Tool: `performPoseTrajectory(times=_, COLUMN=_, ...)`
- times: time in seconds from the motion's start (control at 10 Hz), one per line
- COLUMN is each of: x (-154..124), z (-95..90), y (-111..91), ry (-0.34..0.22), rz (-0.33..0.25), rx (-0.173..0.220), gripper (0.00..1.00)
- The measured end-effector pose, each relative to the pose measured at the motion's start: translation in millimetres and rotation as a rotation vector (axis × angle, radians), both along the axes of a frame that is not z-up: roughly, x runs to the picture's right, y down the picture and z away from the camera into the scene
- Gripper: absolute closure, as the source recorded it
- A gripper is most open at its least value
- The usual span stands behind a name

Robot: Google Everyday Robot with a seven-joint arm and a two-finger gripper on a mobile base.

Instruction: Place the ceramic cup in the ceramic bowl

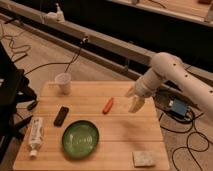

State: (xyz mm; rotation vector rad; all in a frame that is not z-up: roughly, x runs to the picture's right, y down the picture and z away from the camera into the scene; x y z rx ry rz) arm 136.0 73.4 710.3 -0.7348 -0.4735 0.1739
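Wooden worktop (125, 131), cables (55, 64) on the floor (35, 47) behind. Cup (63, 83) stands upright at the far left corner, well apart from the bowl (80, 139). Gripper (135, 103) hangs over the right side, partly open. Cup looks rigid, slick, breakable: grasp its wall gently
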Motion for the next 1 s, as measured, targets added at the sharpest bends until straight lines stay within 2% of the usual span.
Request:
performPoseTrajectory(times=0.1, x=-0.3, z=0.3, y=-0.1, ry=-0.001, rz=0.000, rx=0.000, gripper=0.37)
performPoseTrajectory(times=0.4, x=-45.9, z=16.1, y=-24.8, ry=-0.077, rz=-0.042, rx=0.011, gripper=0.37)
performPoseTrajectory(times=0.7, x=-85.6, z=38.8, y=-52.2, ry=-0.134, rz=-0.031, rx=0.022, gripper=0.37)
performPoseTrajectory(times=1.0, x=-120.7, z=61.4, y=-86.4, ry=-0.141, rz=-0.001, rx=0.078, gripper=0.37)
